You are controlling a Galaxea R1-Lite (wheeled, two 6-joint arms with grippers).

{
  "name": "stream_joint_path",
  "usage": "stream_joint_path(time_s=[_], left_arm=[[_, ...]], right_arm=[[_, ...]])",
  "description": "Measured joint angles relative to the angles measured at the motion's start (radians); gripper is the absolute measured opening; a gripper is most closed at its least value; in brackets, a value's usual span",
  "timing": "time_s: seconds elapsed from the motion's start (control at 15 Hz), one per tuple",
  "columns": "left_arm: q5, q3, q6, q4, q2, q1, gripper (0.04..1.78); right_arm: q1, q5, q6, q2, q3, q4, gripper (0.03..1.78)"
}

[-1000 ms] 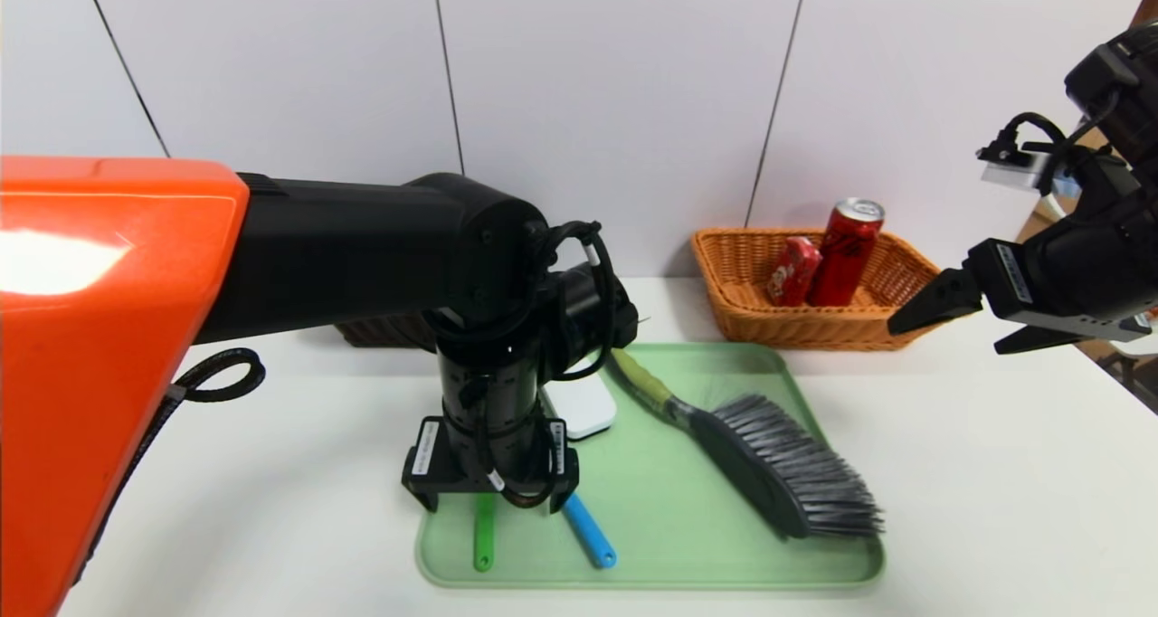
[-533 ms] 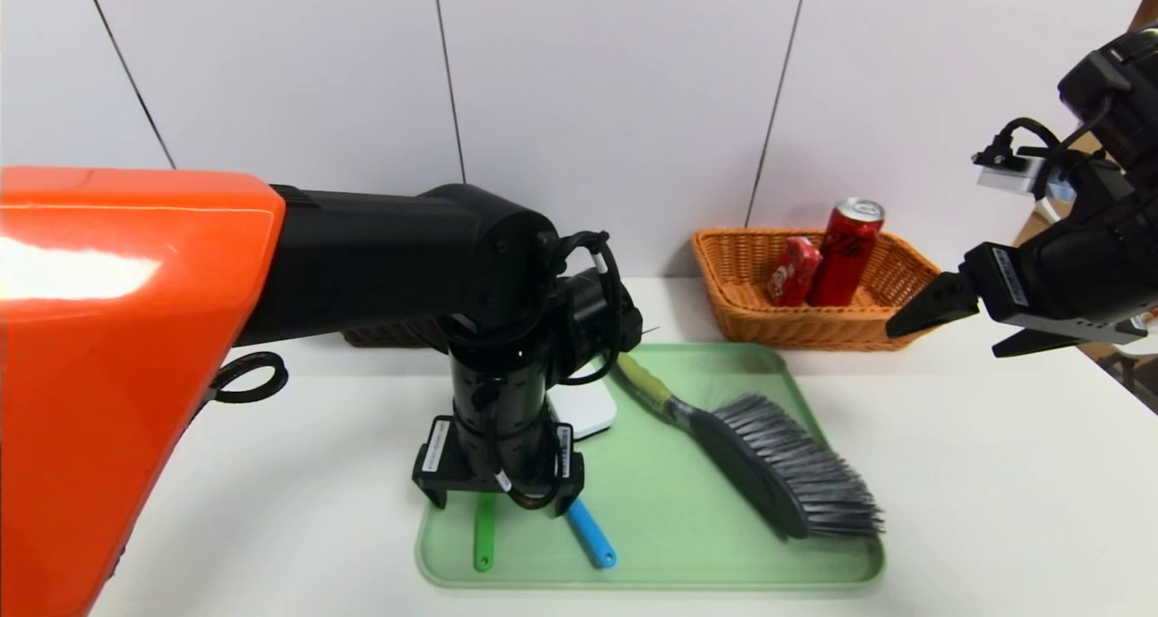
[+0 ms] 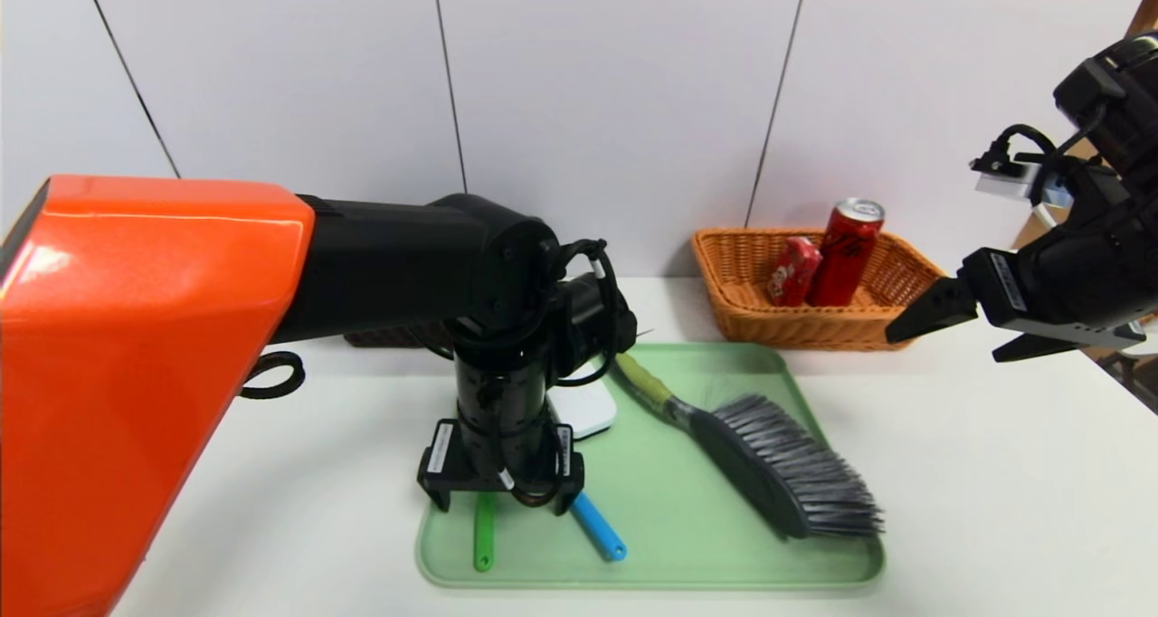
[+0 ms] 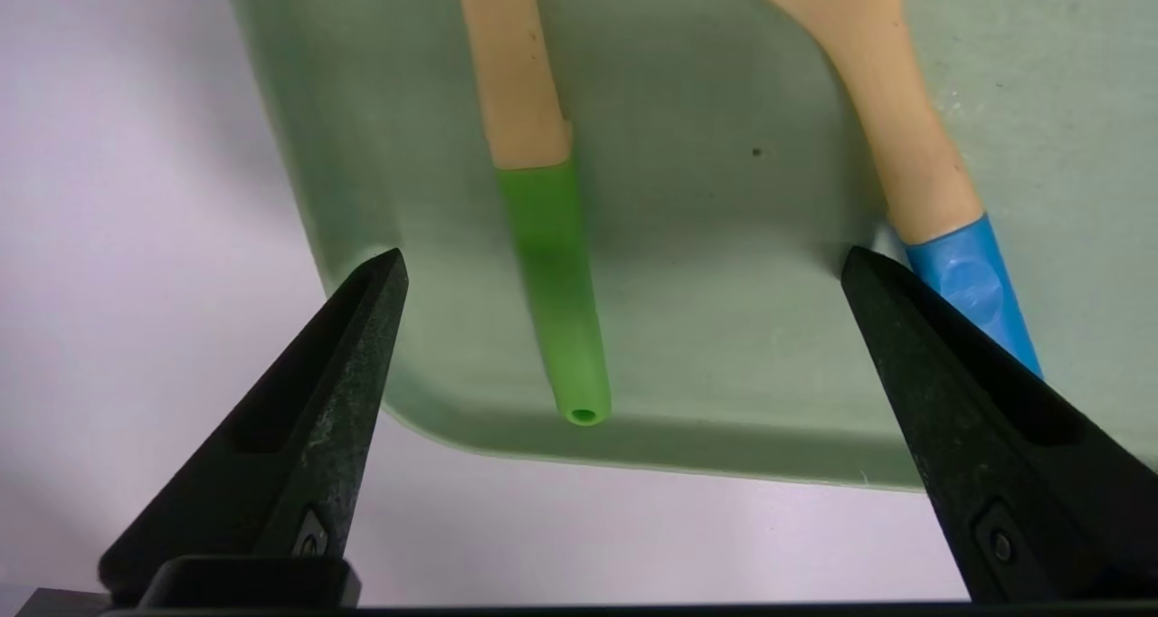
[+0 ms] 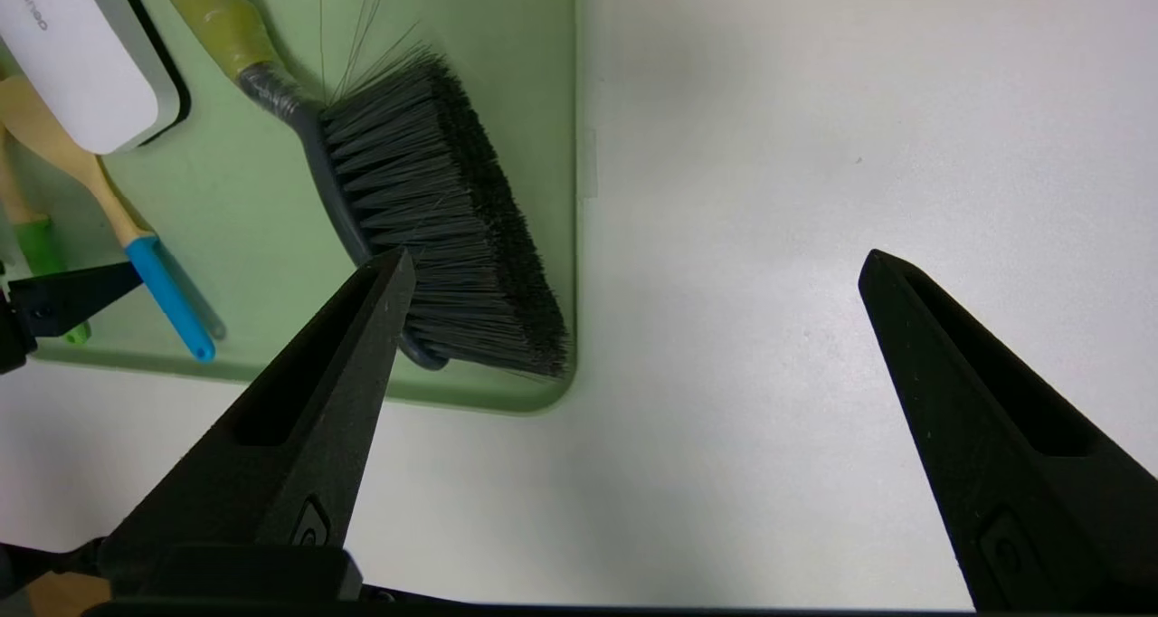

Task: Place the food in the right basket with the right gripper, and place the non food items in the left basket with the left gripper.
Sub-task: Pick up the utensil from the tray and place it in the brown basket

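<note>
Two spread fingers of the left gripper are hanging low over the green tray, straddling the green-handled fork-spoon, the blue-handled spoon touching one tip, while the right gripper is waiting wide open beside the orange basket.

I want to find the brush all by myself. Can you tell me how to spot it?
Look at the light green tray in the middle of the white table. The brush lies slanted across its right half. It is the biggest thing there, with shaggy grey bristles, unlike the two thin utensils and the white case beside it.
</note>
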Motion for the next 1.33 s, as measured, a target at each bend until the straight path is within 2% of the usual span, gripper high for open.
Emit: stream_joint_path(time_s=[0.47, 0.53, 0.73, 0.93, 1.0, 1.07, 1.33], left_arm=[[-0.003, 0.001, 0.000, 0.000, 0.011, 0.008, 1.68], [-0.003, 0.001, 0.000, -0.002, 0.013, 0.008, 1.49], [-0.004, 0.006, 0.000, 0.000, 0.020, 0.014, 1.07], [-0.003, 0.011, 0.001, 0.002, 0.023, 0.025, 0.77], [-0.003, 0.016, 0.001, 0.002, 0.024, 0.029, 0.38], [-0.001, 0.023, 0.001, 0.004, 0.024, 0.034, 0.11], [-0.007, 0.031, 0.001, 0.003, 0.019, 0.041, 0.11]], right_arm=[[0.000, 0.000, -0.001, 0.001, 0.001, 0.000, 1.70], [0.000, 0.000, -0.001, 0.001, 0.001, 0.000, 1.70], [0.000, 0.000, -0.001, 0.000, 0.002, 0.000, 1.70], [0.000, 0.000, -0.001, 0.001, 0.003, 0.000, 1.70], [0.000, 0.001, -0.001, 0.001, 0.003, 0.000, 1.70], [0.000, 0.001, -0.001, 0.001, 0.003, 0.000, 1.70], [0.000, 0.001, -0.001, 0.002, 0.014, 0.000, 1.70]])
